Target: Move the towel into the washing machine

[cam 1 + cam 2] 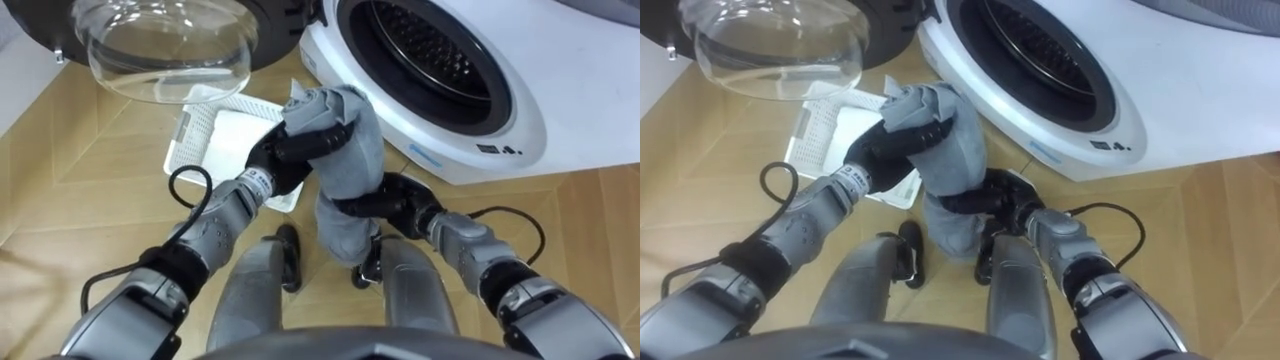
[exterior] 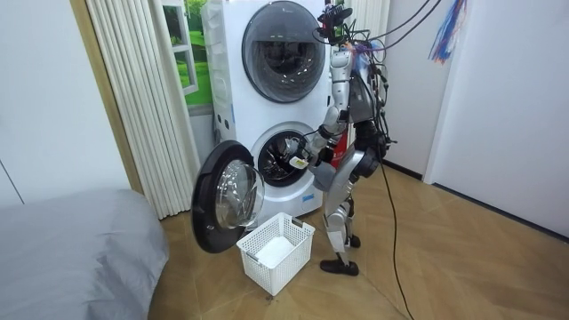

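Observation:
A grey towel (image 1: 345, 165) hangs bunched in front of me, just below the washing machine's open drum (image 1: 435, 50). My left hand (image 1: 305, 145) is curled round the towel's top end, holding it up. My right hand (image 1: 385, 200) grips the towel lower down, at its hanging middle. In the room view I stand bent forward at the lower washing machine (image 2: 280, 160), both hands at its opening with the towel (image 2: 307, 158).
The machine's round glass door (image 1: 165, 45) stands swung open at the left. An empty white laundry basket (image 1: 215, 140) sits on the wooden floor below the door. A second machine (image 2: 276, 49) is stacked above.

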{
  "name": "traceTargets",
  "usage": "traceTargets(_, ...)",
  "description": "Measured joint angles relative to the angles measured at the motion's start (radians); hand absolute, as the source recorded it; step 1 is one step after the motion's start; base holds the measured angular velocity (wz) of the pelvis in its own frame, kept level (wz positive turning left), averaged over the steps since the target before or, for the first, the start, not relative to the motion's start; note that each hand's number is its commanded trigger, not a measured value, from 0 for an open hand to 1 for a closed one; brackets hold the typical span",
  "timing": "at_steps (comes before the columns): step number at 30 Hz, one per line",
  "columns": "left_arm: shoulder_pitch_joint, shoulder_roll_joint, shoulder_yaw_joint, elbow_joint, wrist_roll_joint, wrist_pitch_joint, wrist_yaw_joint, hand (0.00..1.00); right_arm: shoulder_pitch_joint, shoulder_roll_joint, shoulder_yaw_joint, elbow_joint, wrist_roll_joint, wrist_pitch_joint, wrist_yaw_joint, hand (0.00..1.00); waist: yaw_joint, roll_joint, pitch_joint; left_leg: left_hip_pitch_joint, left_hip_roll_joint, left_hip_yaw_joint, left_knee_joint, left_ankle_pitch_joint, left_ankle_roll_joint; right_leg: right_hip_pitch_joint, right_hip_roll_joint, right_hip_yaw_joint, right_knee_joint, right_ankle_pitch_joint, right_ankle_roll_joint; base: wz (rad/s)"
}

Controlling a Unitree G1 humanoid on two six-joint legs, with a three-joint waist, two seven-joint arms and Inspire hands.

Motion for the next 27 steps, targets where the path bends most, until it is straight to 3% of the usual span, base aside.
traceTargets(6,0.006,-0.001,0.015,-0.005,-0.032,0.004,-0.007,0.0,0.005,-0.003,-0.03,0.002,-0.025,0.0,0.002,1.0,0.008,0.0,0.0,0.0,-0.001,-0.002,-0.001,0.0,0.0,0.002,0.002,-0.002,-0.002,0.0,0.0,0.0)
traceTargets(13,0.008,-0.016,0.056,-0.022,-0.02,0.0,-0.005,0.0,0.005,-0.003,-0.075,0.036,0.031,0.0,-0.07,1.0,0.058,0.0,0.0004,0.003,-0.001,0.001,-0.005,0.001,-0.002,0.005,0.002,-0.001,0.003,-0.001,0.0,0.0)
traceTargets(16,0.011,-0.031,0.093,-0.032,0.133,-0.022,0.05,0.0,0.005,-0.008,-0.079,0.057,0.038,0.004,-0.105,1.0,0.081,-0.001,0.0014,0.002,-0.004,-0.003,-0.006,0.001,-0.002,0.002,-0.001,-0.004,0.001,-0.006,-0.001,0.04)
traceTargets(17,0.013,-0.033,0.117,-0.032,0.229,-0.029,0.086,0.0,0.007,-0.009,-0.08,0.058,0.053,0.011,-0.11,1.0,0.093,0.0,0.0015,-0.002,-0.004,-0.009,-0.006,0.002,-0.003,0.002,-0.003,-0.012,0.001,-0.008,-0.003,0.12)
traceTargets(20,0.047,-0.033,0.16,-0.067,0.411,-0.038,0.187,0.0,0.004,-0.013,-0.081,0.078,0.153,0.023,-0.121,1.0,0.109,0.0,0.0021,-0.008,-0.004,-0.02,-0.006,0.003,-0.006,0.005,-0.004,-0.025,0.002,-0.01,-0.005,0.13)
traceTargets(23,0.067,-0.032,0.18,-0.071,0.454,-0.04,0.272,0.0,-0.001,-0.032,-0.115,0.103,0.208,0.035,-0.122,1.0,0.131,0.001,0.0035,-0.01,-0.02,-0.035,-0.011,0.006,-0.009,0.006,-0.017,-0.046,0.005,-0.02,-0.005,0.18)
traceTargets(27,0.087,-0.022,0.208,-0.079,0.503,-0.041,0.336,0.0,-0.044,-0.052,-0.207,0.184,0.214,0.057,-0.126,1.0,0.131,-0.006,0.009,-0.017,-0.036,-0.07,-0.009,0.008,-0.011,0.017,-0.038,-0.077,0.013,-0.041,-0.002,0.3)
